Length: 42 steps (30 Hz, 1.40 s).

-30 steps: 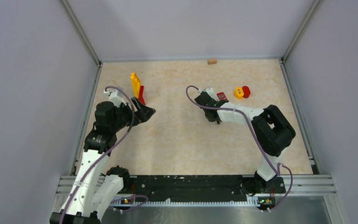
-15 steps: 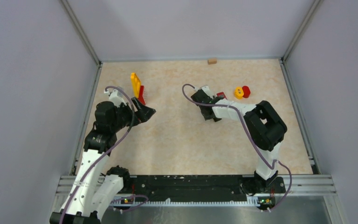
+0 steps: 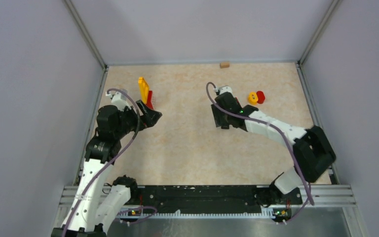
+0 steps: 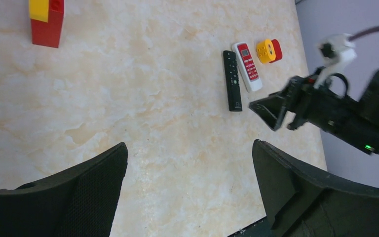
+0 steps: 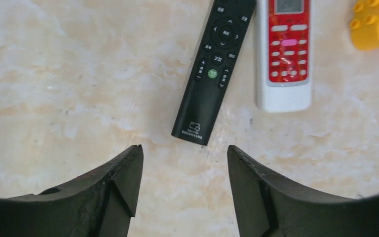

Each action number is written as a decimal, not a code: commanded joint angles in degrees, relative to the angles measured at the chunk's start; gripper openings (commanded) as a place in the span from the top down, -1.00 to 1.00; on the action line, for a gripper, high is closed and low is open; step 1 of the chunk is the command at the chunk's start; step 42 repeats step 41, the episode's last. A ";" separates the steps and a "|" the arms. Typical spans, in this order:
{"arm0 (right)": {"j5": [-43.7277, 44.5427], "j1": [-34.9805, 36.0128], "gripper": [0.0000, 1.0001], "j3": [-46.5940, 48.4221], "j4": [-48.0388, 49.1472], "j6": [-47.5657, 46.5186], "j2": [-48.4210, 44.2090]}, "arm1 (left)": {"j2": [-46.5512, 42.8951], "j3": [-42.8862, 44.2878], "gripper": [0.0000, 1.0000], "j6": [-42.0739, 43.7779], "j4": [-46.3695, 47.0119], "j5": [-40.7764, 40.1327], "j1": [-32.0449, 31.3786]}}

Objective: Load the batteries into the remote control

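Moved: right claw [image 5: 182, 153] opened up, holds nothing.
Left claw [image 4: 190, 148]: wide open, empty.
Do well: lift away from black remote [image 5: 214, 74].

My right hand [image 5: 182, 150] has spread its jaws from nearly closed. My right elbow has swung out rightward, and the arm now hides the red-and-white remote [image 5: 284, 54] in the top view.

This is a robotics lab test cell: a marble-patterned table [image 3: 187, 148] boxed in by plain grey walls [image 3: 29, 98] joined by aluminium posts [image 3: 85, 34]. Two white-and-black arms [image 3: 271, 129] are bolted to a metal rail [image 3: 202, 193] at 6 o'clock, and the only things laid out are props such as toy bricks [image 3: 142, 89] at 11 o'clock and a black remote [image 5: 214, 69]
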 commanded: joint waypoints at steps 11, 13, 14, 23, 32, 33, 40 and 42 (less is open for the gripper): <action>14.45 -0.40 -0.81 -8.20 1.65 0.99 -49.59 | -9.18 9.90 -0.97 6.61 -6.55 -17.44 -0.08; 16.05 -0.45 -0.83 -7.92 0.87 0.69 -54.64 | -10.33 11.06 -0.97 7.53 -7.66 -18.82 -0.08; 16.62 -0.46 -0.84 -7.61 0.30 0.56 -56.44 | -10.89 11.60 -0.97 7.92 -8.26 -19.98 -0.07; 19.83 -0.42 -0.87 -3.34 -4.12 -0.66 -61.16 | -14.64 15.22 -0.97 9.88 -11.77 -23.13 -0.08; 19.36 -0.41 -0.89 -4.18 -4.23 0.52 -62.23 | -15.54 15.25 -0.97 9.44 -12.67 -23.28 -0.11; 19.10 -0.44 -0.89 -4.40 -4.13 0.59 -62.25 | -15.55 15.26 -0.97 9.40 -12.74 -23.45 -0.08; 18.76 -0.38 -0.90 -5.01 -3.88 1.30 -62.44 | -16.08 15.20 -0.97 9.74 -12.87 -24.12 -0.07; 18.63 -0.38 -0.90 -4.86 -3.90 1.26 -62.45 | -16.40 15.08 -0.97 9.87 -12.71 -23.96 -0.12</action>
